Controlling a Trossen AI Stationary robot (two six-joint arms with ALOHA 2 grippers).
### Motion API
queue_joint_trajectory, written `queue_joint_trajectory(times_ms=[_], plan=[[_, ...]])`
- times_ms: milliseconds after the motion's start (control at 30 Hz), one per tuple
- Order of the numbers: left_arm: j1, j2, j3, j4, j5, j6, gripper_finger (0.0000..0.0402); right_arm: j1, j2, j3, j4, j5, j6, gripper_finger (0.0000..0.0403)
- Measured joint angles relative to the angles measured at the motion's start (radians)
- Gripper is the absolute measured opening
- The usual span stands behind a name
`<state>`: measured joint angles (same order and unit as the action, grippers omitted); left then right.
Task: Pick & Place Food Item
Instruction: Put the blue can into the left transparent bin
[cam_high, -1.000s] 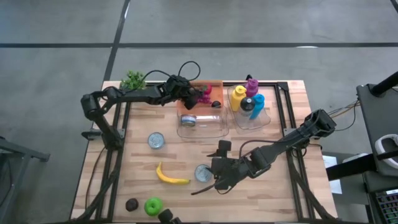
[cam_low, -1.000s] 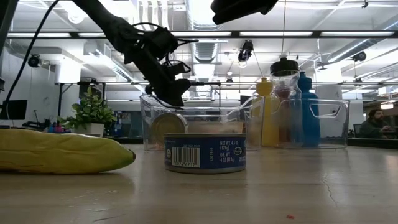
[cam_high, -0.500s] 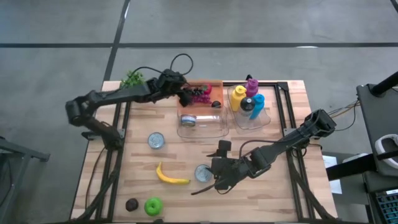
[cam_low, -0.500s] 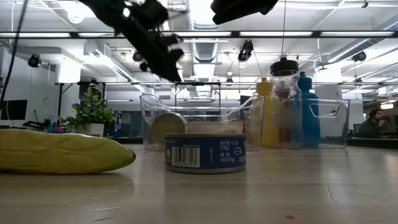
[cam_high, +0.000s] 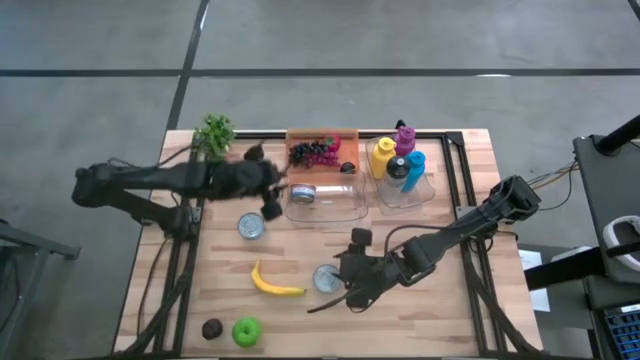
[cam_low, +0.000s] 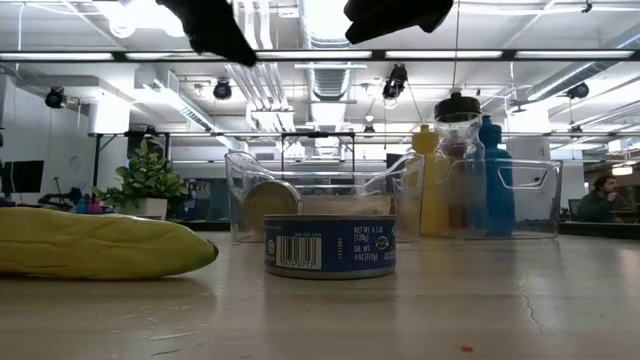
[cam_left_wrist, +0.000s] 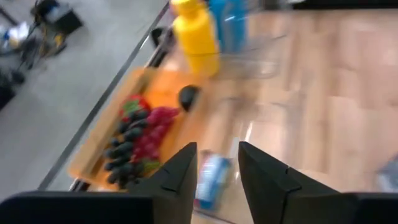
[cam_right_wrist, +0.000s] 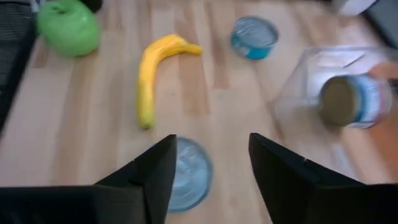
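A bunch of dark and red grapes (cam_high: 315, 152) (cam_left_wrist: 134, 140) lies on the orange tray (cam_high: 345, 138) at the table's far edge. My left gripper (cam_high: 272, 200) (cam_left_wrist: 217, 149) hangs open over the left end of the clear bin (cam_high: 340, 205), near and left of the grapes, with nothing between its fingers. My right gripper (cam_high: 345, 280) (cam_right_wrist: 211, 140) stands open above a tin can (cam_high: 325, 278) (cam_right_wrist: 183, 174) near the table's front, clear of it. A banana (cam_high: 272, 282) lies left of that can.
The clear bin holds a can lying on its side (cam_high: 302, 193). A second bin (cam_high: 400, 165) holds coloured bottles. Another can (cam_high: 252, 226), a green apple (cam_high: 246, 331), a dark round item (cam_high: 211, 328) and a small plant (cam_high: 214, 132) stand on the left half.
My left gripper has drawn back from the orange tray toward the table's left and near side and has risen. The grapes stay on the tray.
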<state>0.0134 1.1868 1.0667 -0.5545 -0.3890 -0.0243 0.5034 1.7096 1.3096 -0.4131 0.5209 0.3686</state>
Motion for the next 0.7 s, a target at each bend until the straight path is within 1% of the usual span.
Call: queue_joint_trajectory(times_ms=[67, 267, 400, 500, 600, 700], plan=[[-0.100, -0.014, -0.009, 0.002, -0.064, -0.023, 0.0112, 0.003, 0.000, -0.008, -0.001, -0.008, 0.034, 0.0173], [-0.401, -0.019, -0.035, 0.016, -0.311, -0.092, 0.0106, 0.005, 0.000, -0.050, 0.000, -0.035, 0.118, 0.0095], [-0.569, -0.019, -0.068, 0.043, -0.449, -0.124, 0.0106, 0.000, 0.001, -0.085, 0.001, -0.036, 0.209, 0.0043], [-0.662, -0.019, -0.109, 0.108, -0.507, -0.132, 0.0106, -0.008, 0.001, -0.104, 0.003, -0.039, 0.277, 0.0014], [-0.715, -0.019, -0.148, 0.166, -0.523, -0.129, 0.0106, -0.018, 0.006, -0.115, 0.004, -0.063, 0.326, 0.0009], [-0.733, -0.019, -0.175, 0.196, -0.528, -0.117, 0.0106, -0.030, 0.019, -0.118, 0.006, -0.106, 0.378, 0.0008]])
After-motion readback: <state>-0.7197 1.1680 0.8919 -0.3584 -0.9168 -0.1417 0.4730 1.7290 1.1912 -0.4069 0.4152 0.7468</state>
